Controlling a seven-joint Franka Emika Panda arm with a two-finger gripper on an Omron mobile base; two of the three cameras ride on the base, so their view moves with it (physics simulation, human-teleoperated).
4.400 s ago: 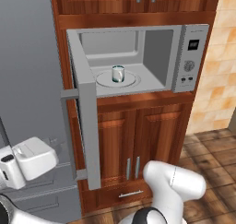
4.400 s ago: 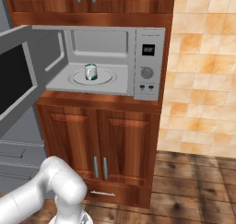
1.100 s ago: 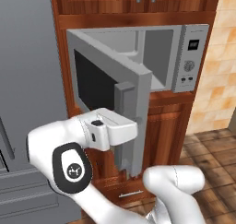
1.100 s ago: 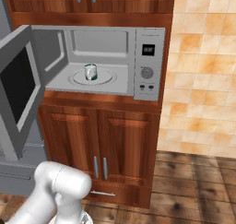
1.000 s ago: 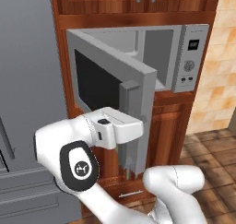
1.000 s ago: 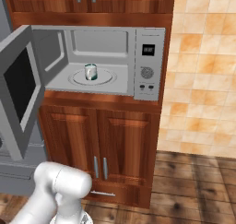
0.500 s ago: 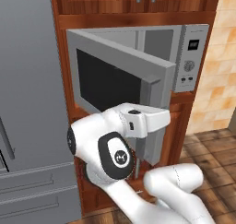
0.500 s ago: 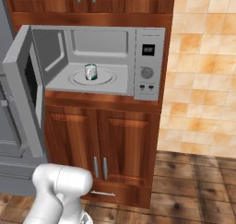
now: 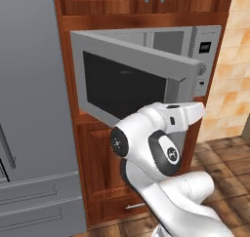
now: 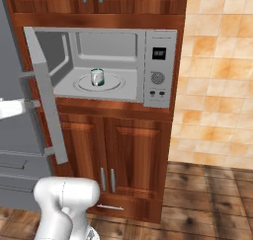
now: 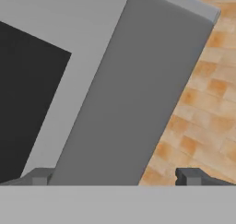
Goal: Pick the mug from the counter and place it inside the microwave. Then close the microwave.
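Silver-grey microwave (image 10: 158, 66) sits in the wooden cabinet with its door (image 9: 132, 80) swung partway, and inside, upright on the round turntable (image 10: 111, 83), stands the pale mug (image 10: 97, 77), alone in the cavity; nothing else shares the chamber. Up close in the hand view, the gripper (image 11: 115, 177) is spread wide with the door's grey handle bar between its fingertips (image 11: 189, 176), the dark window right in front of it; tan wall tiles (image 10: 212, 86) show to the right.
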